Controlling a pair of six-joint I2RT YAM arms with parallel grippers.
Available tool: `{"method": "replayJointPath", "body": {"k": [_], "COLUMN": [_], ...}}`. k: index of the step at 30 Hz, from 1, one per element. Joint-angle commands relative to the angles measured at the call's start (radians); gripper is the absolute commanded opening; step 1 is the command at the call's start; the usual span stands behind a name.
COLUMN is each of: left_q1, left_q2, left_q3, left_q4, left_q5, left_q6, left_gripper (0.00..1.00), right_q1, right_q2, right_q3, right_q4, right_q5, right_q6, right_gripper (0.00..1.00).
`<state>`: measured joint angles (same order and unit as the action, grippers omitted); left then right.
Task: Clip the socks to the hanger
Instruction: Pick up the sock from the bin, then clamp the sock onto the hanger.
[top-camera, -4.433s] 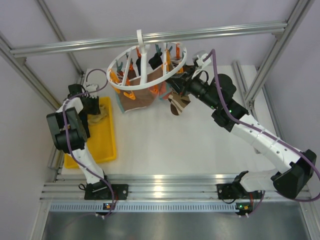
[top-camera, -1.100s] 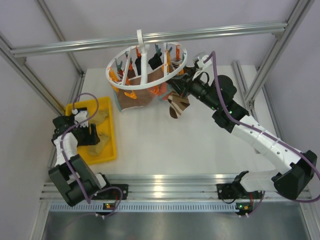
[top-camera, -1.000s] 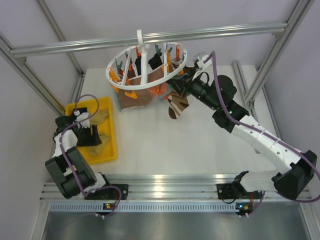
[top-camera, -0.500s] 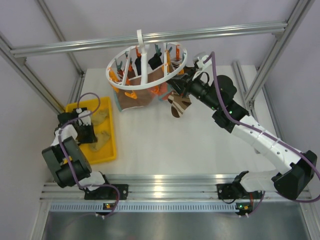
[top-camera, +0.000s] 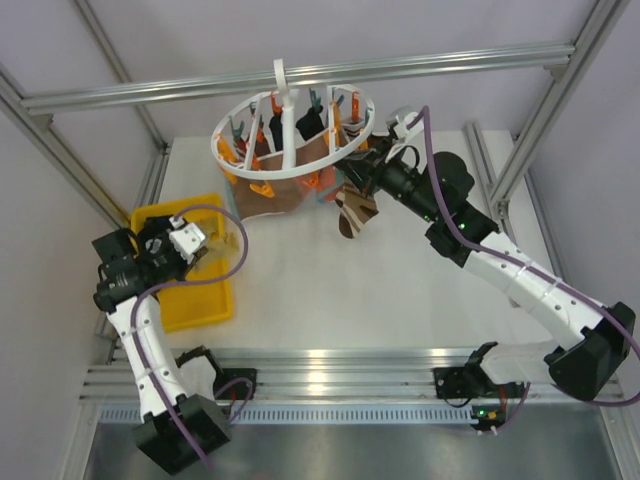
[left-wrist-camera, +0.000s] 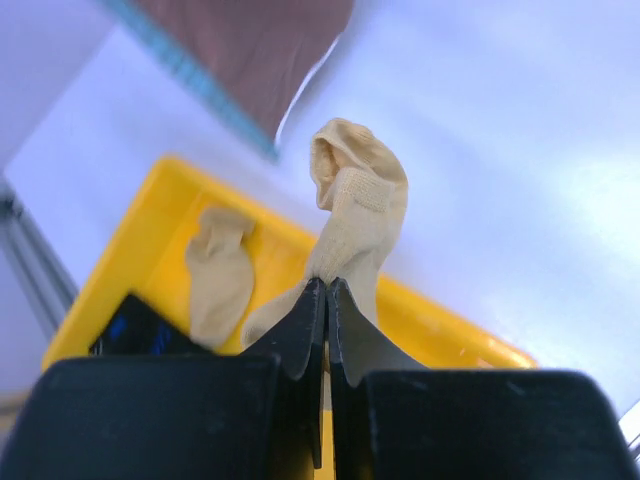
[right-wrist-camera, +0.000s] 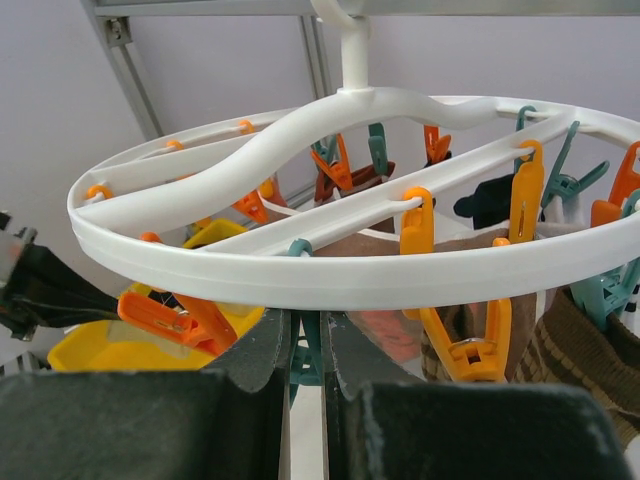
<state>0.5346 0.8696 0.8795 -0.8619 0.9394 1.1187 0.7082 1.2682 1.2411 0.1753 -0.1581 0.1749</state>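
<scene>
Since a moment ago the left gripper (top-camera: 188, 240) has risen off the yellow plastic tray (top-camera: 200, 303), as I see from above. The round white plastic hanger (top-camera: 290, 150) hangs over the far side of the surface (top-camera: 330, 290). On the left wrist, its fingers are pressed together on a pale cream fabric sock (left-wrist-camera: 355, 200), lifted clear for carrying. On the right wrist, the right gripper (right-wrist-camera: 306, 328) pinches a teal clip (right-wrist-camera: 305, 375) under the ring, to hold it ready, I judge.
</scene>
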Motion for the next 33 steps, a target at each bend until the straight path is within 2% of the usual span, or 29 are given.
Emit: {"method": "replayJointPath", "body": {"k": [1, 3, 6, 8, 9, 10, 11, 12, 13, 16, 18, 19, 21, 22, 24, 25, 26, 28, 33], "left_q1": [-0.005, -0.041, -0.169, -0.282, -0.332, -0.381, -0.466, -0.498, -0.563, -0.622, -0.666, -0.730, -0.806, -0.887, -0.974, -1.055, -1.091, -1.171, -1.251], "left_q2": [-0.001, 0.008, -0.003, -0.010, -0.038, -0.059, -0.073, -0.057, -0.031, 0.057, 0.048, 0.020, -0.003, -0.009, -0.003, 0.003, 0.012, 0.031, 0.071], "left_q3": [0.071, 0.102, 0.121, 0.096, 0.067, 0.024, -0.031, -0.019, 0.005, 0.102, 0.078, 0.055, 0.010, 0.001, 0.001, 0.001, -0.007, -0.016, -0.019], "left_q4": [-0.164, -0.167, -0.160, 0.072, 0.230, 0.474, 0.718, 0.721, 0.703, 0.652, 0.731, 0.782, 0.854, 0.882, 0.882, 0.891, 0.900, 0.941, 1.014], "left_q5": [0.344, 0.455, 0.490, 0.446, 0.300, 0.153, 0.059, -0.002, -0.026, -0.056, -0.085, -0.165, -0.238, -0.290, -0.446, -0.508, -0.610, -0.715, -0.832], "left_q6": [0.146, 0.130, 0.162, -0.053, -0.432, -0.615, -0.691, -0.635, -0.639, -0.735, -0.813, -0.835, -0.868, -0.885, -0.908, -0.921, -0.927, -0.947, -0.953], "left_gripper": [0.00, 0.00, 0.00, 0.00, 0.00, 0.00, 0.00, 0.00, 0.00, 0.00, 0.00, 0.00, 0.00, 0.00, 0.00, 0.00, 0.00, 0.00, 0.00], "right_q1": [-0.013, -0.015, -0.016, -0.015, -0.016, -0.015, -0.015, -0.015, -0.015, -0.015, -0.015, -0.015, -0.015, -0.015, -0.015, -0.015, -0.015, -0.015, -0.015], "right_q2": [-0.013, -0.016, -0.018, -0.010, -0.007, -0.004, 0.000, 0.003, 0.005, -0.001, -0.001, -0.006, -0.009, -0.007, -0.010, -0.010, -0.010, -0.009, -0.018], "right_q3": [-0.023, -0.025, -0.026, -0.019, -0.014, -0.012, -0.012, -0.011, -0.009, -0.008, -0.006, -0.008, -0.009, -0.011, -0.008, -0.006, -0.003, 0.003, -0.003], "right_q4": [-0.069, -0.069, -0.068, -0.069, -0.069, -0.068, -0.065, -0.065, -0.063, -0.066, -0.068, -0.066, -0.068, -0.068, -0.068, -0.069, -0.068, -0.076, -0.079], "right_q5": [0.002, -0.001, -0.014, -0.021, -0.023, -0.024, -0.026, -0.024, -0.024, -0.017, -0.015, -0.015, -0.015, -0.018, -0.021, -0.023, -0.023, -0.024, -0.024], "right_q6": [0.001, 0.001, 0.011, 0.018, 0.020, 0.024, 0.026, 0.028, 0.034, 0.035, 0.040, 0.046, 0.055, 0.067, 0.074, 0.086, 0.090, 0.104, 0.118], "right_gripper": [0.00, 0.00, 0.00, 0.00, 0.00, 0.00, 0.00, 0.00, 0.00, 0.00, 0.00, 0.00, 0.00, 0.00, 0.00, 0.00, 0.00, 0.00, 0.00]}}
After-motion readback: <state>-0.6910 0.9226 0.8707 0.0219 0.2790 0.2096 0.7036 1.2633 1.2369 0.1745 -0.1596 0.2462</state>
